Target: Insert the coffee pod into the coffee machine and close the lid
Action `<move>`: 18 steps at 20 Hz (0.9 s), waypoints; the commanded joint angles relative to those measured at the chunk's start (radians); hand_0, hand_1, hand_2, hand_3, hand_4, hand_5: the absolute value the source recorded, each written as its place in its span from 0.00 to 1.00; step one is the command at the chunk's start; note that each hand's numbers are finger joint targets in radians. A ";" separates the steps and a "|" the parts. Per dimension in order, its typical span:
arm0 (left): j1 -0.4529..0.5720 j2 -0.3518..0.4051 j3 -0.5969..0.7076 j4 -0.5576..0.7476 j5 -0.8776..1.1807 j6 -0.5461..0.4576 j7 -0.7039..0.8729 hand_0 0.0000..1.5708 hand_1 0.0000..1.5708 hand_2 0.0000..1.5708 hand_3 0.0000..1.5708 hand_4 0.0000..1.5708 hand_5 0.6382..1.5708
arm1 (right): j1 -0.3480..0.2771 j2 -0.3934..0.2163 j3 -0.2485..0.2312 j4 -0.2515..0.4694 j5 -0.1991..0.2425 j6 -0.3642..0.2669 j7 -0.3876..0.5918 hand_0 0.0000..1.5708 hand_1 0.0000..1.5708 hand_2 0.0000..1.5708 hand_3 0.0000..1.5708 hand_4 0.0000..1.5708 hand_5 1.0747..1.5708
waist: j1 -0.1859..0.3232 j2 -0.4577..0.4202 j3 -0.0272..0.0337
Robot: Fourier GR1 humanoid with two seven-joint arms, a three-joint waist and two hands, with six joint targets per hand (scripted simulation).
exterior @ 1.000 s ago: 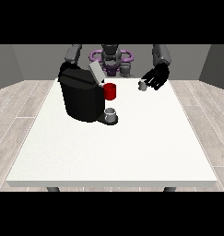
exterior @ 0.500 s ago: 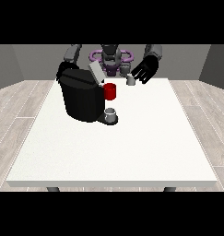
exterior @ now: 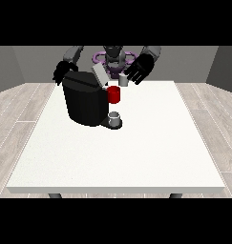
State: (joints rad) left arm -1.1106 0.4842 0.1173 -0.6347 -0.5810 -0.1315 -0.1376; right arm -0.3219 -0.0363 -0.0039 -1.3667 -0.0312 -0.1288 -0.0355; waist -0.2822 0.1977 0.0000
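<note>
The black coffee machine (exterior: 85,102) stands on the white table (exterior: 136,152) left of the middle, with its grey lid (exterior: 99,74) tilted up and open. On its front sits a red part (exterior: 114,94), and below that a small grey cup (exterior: 115,118) stands on the drip tray. The hand at the view's right (exterior: 140,68) holds the small grey coffee pod (exterior: 122,80) at its fingertips, in the air just right of the open lid. The hand at the view's left (exterior: 60,73) hangs behind the machine's back corner with relaxed fingers and holds nothing.
The robot's torso (exterior: 113,57) is close behind the machine at the table's far edge. The table stretches wide in front and to the right of the machine.
The hand at the view's right has carried the coffee pod leftwards and slightly up, from the table's right rear to beside the open lid. The other hand has barely moved.
</note>
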 commanded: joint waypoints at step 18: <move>-0.065 -0.051 0.002 0.021 -0.030 0.008 0.014 0.80 0.80 0.83 0.77 0.33 1.00 | -0.013 0.015 -0.003 -0.038 0.037 -0.062 0.010 0.00 0.00 0.00 0.00 0.33 1.00 | -0.025 0.061 0.0000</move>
State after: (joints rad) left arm -1.1784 0.4404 0.1083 -0.6227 -0.6157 -0.1361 -0.1018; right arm -0.3438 -0.0336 -0.0218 -1.3849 -0.0067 -0.1803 -0.0217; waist -0.2938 0.2388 0.0002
